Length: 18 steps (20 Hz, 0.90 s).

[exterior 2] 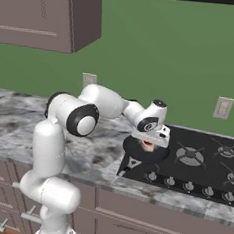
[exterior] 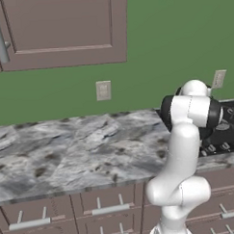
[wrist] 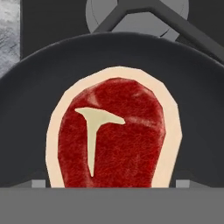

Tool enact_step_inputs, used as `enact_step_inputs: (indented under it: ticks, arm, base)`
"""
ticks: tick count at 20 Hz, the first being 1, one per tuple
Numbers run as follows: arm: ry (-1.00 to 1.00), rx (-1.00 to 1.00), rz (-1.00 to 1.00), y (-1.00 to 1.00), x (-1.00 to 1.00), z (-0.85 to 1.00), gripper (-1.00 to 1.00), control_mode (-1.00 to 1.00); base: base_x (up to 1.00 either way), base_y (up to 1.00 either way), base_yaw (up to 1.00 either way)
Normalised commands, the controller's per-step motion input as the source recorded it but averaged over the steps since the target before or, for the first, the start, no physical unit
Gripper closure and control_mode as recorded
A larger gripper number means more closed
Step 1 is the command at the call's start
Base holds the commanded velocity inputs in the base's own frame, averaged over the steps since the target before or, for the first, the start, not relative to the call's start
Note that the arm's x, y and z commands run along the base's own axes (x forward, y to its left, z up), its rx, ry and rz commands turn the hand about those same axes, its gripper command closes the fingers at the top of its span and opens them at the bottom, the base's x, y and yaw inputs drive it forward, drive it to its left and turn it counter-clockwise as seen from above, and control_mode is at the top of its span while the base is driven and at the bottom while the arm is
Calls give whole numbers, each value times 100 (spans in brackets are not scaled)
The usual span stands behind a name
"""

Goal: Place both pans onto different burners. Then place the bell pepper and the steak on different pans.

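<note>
A black pan (exterior 2: pixel 136 152) sits on the front left burner of the cooktop (exterior 2: pixel 204 172). The steak (wrist: pixel 111 140), red with a pale fat rim, lies flat inside that pan (wrist: pixel 35 87). My gripper (exterior 2: pixel 148 141) hangs open just above the steak, which lies free between its wide-spread fingertips (wrist: pixel 38 183). A spoked burner grate (wrist: pixel 135 17) shows beyond the pan's far rim. The bell pepper is out of view.
Bare burners (exterior 2: pixel 190 156) lie to the right of the pan, with a row of silver knobs (exterior 2: pixel 188 185) along the cooktop's front. A marble counter (exterior: pixel 67 150) stretches left of the cooktop (exterior: pixel 230 128), drawers below, a wall cabinet (exterior: pixel 62 29) above.
</note>
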Motion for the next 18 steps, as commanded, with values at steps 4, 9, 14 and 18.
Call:
enact_step_inputs:
  ticks: [4, 9, 14, 18]
  arm:
    - [2, 0, 0, 0, -5, -4, -100, -100]
    - [0, 0, 2, -1, -8, 0, -100, -100]
    - [0, 0, 3, 0, -15, 0, -100, -100]
    - [0, 0, 3, 0, -13, 0, -100, -100]
  base:
    - [0, 0, 0]
    - [0, 0, 0]
    - [0, 0, 0]
    - [0, 0, 0]
